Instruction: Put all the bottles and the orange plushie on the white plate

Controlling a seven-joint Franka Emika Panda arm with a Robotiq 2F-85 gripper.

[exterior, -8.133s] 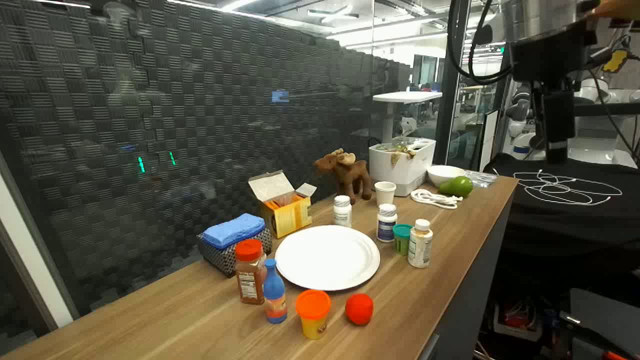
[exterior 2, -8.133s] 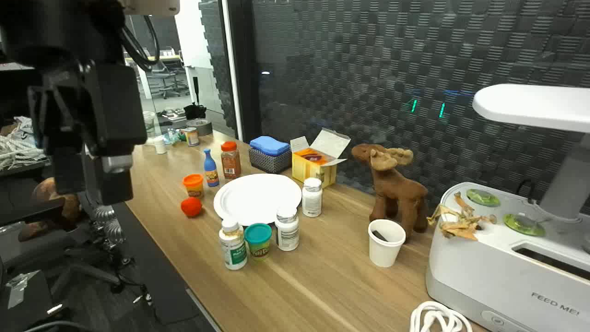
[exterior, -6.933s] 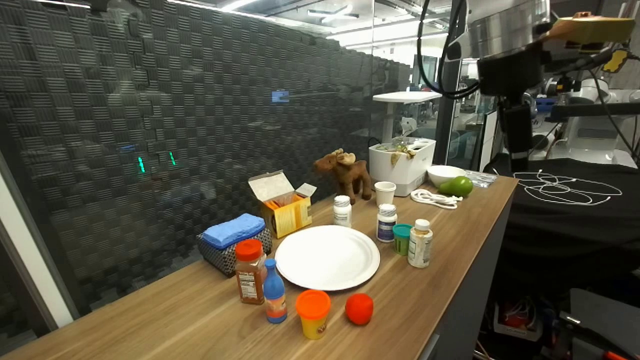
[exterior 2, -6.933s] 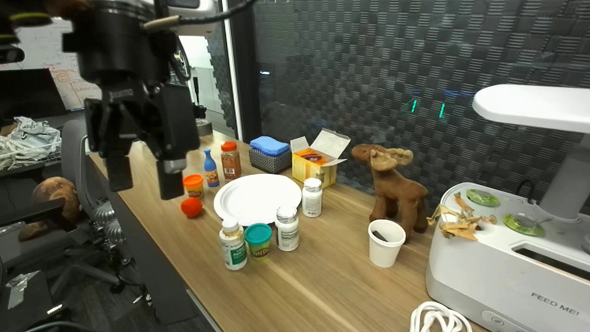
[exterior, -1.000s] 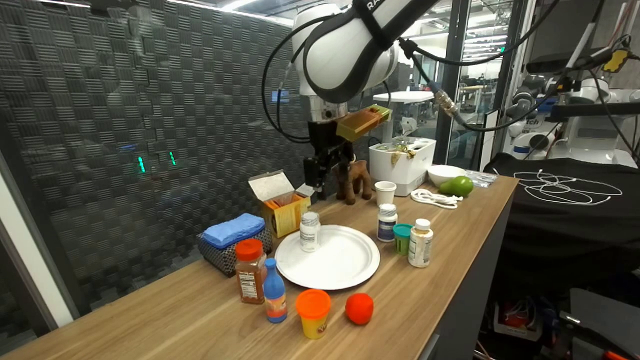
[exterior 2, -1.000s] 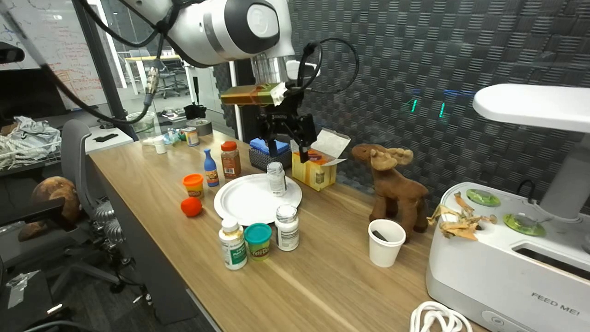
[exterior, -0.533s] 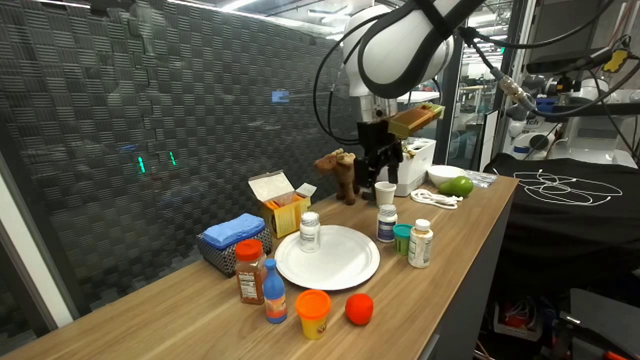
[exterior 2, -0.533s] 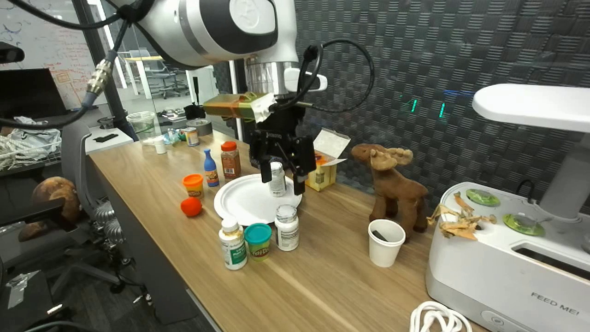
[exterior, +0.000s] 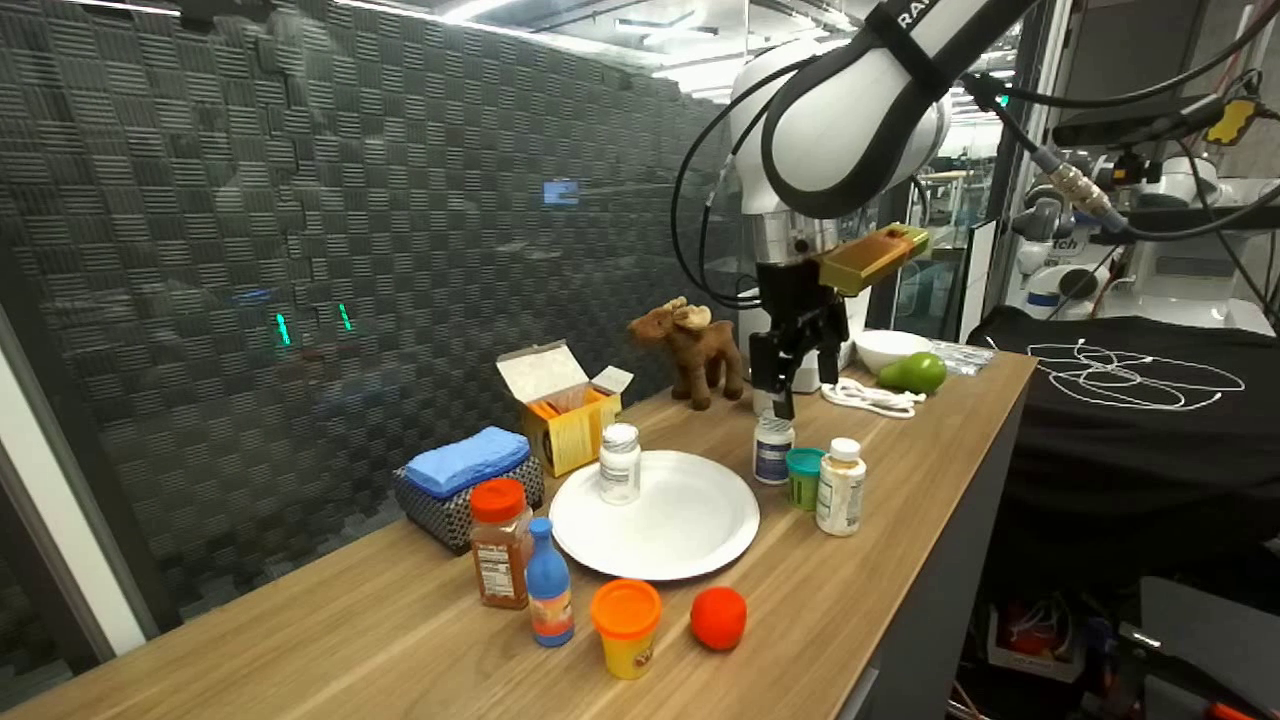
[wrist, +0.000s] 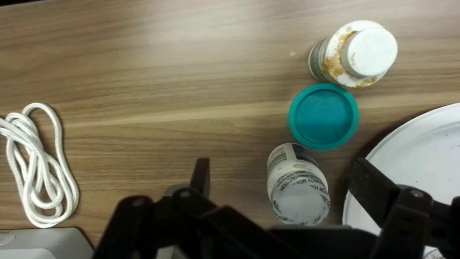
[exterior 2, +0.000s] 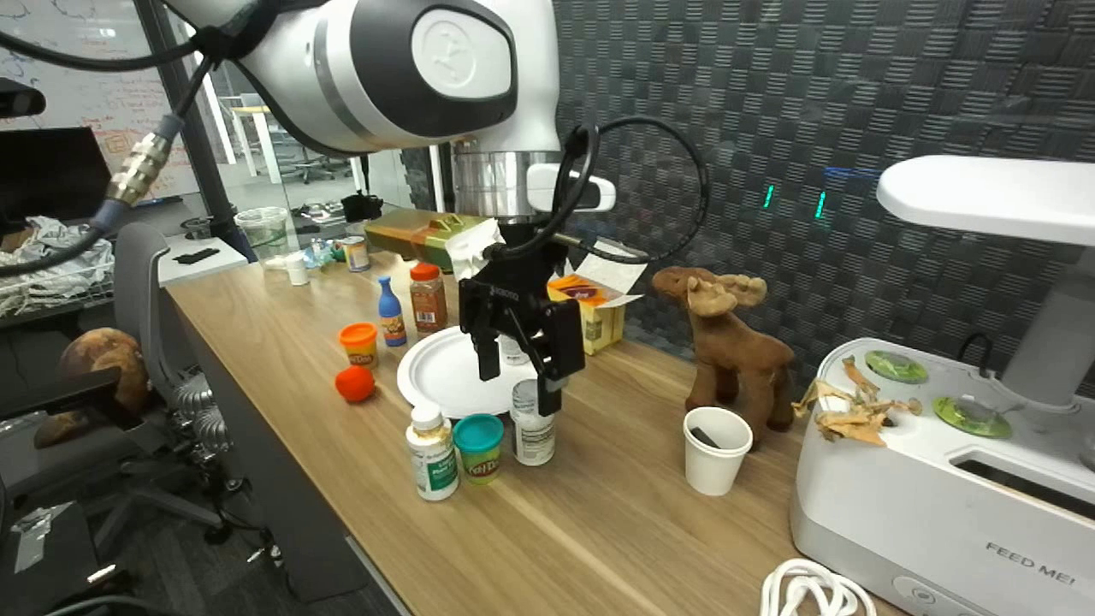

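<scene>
Over the table (exterior 2: 633, 530), gripper (exterior 2: 520, 387): jaws spread apart and holding nothing; it points down at the middle of an exterior view, with the blue-label bottle (exterior 2: 534, 443) beneath.
Blue-label bottle: on the table, near the white plate (exterior: 685, 545); upright, cap up, long axis vertical. In the wrist view it shows between the fingers (wrist: 372, 189), right of centre and low, its cap end toward the bottom of the frame; whether a finger touches it cannot be told.
Teal-lidded tub (wrist: 323, 117): upright, lid up, just beside that bottle, right of centre in the wrist view.
Green-label bottle (wrist: 372, 52): upright, just beside the tub, upper right of the wrist view, cap end toward the right edge.
White bottle (exterior: 620, 470): on the plate, toward its upper left in an exterior view; upright, cap up, long axis vertical.
Red-capped jar (exterior: 500, 555): upright on the table, lid up, left of the plate in the frame.
Blue bottle (exterior: 549, 585): upright, neck up, just beside the jar, lower down in the frame.
Orange plushie (exterior: 719, 618): on the table, lower in the frame than the plate and near it; rounded, so its long axis cannot be told.
Orange-lidded tub (exterior: 628, 635): upright, left of the plushie.
Brown moose (exterior 2: 740, 351): standing right of centre in an exterior view, head toward the left.
</scene>
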